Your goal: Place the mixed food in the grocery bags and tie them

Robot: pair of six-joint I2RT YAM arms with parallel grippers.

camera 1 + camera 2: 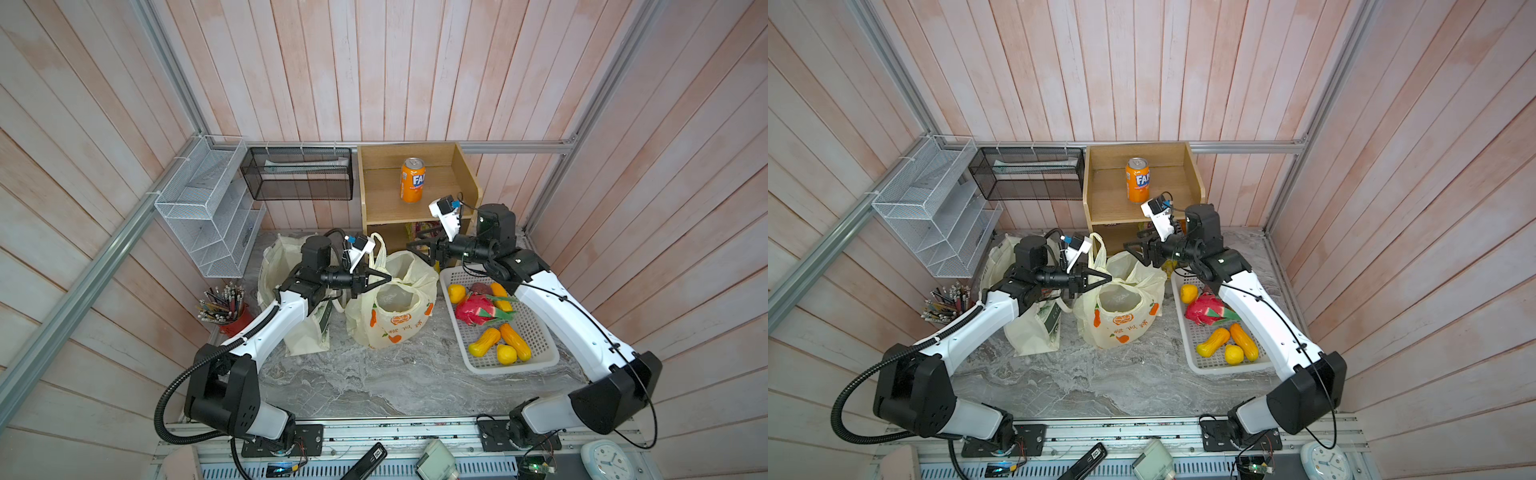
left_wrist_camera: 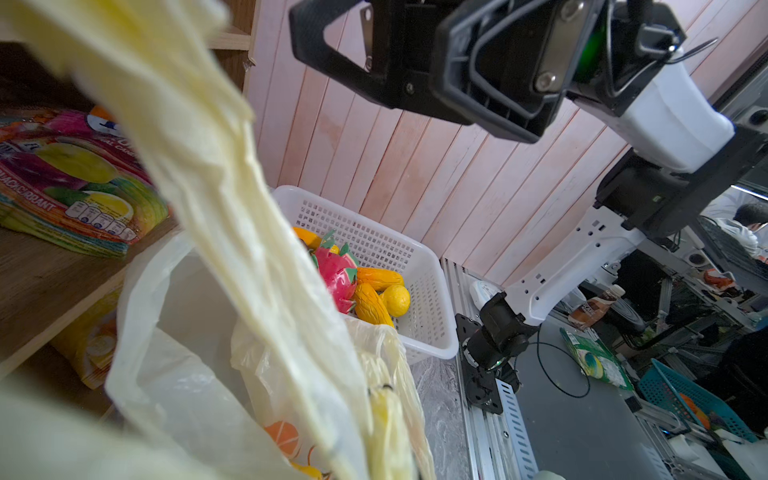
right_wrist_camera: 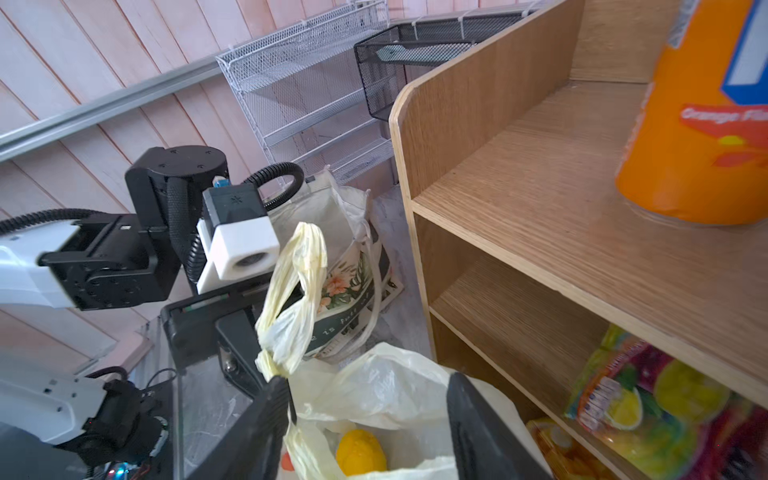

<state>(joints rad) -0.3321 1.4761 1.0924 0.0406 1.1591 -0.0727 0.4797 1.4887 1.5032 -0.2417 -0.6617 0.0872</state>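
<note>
Handle up close: we see a twisted pale-yellow handle [image 2: 232, 216] of the plastic carrier bag [image 1: 390, 320] stretched right across the left wrist view, blurred by nearness.
Left gripper: the left gripper [image 1: 385, 277] reaches in from the left, its jaws pressed together on that handle. In both top views its tip sits over the bag's open mouth.
Right gripper: the right gripper [image 1: 417, 251] hovers at the bag's far rim, in front of the shelf's lower bay. Its jaws stand apart and we see nothing between them. In the right wrist view one finger [image 3: 266, 424] lies just beside the bunched handle; whether they touch, we cannot tell.
Bag: it stands upright near the middle of the grey marbled tabletop [image 1: 374, 386], printed oranges facing front. We spot a yellow toy fruit [image 3: 359, 457] lying inside.
Tote: the cloth tote [image 1: 303, 338] stands just left of the plastic bag, partly hidden behind the left arm.
Basket: more yellow and orange toy fruits [image 1: 484, 343] lie in the white basket [image 1: 511, 369] to the right of the bag, around a pink dragon fruit toy [image 1: 478, 309].
Shelf: a wooden shelf [image 1: 465, 174] backs the scene, with a Fanta can [image 1: 412, 179] upright on its top level and a candy packet [image 3: 656, 399] in the bay beneath.
</note>
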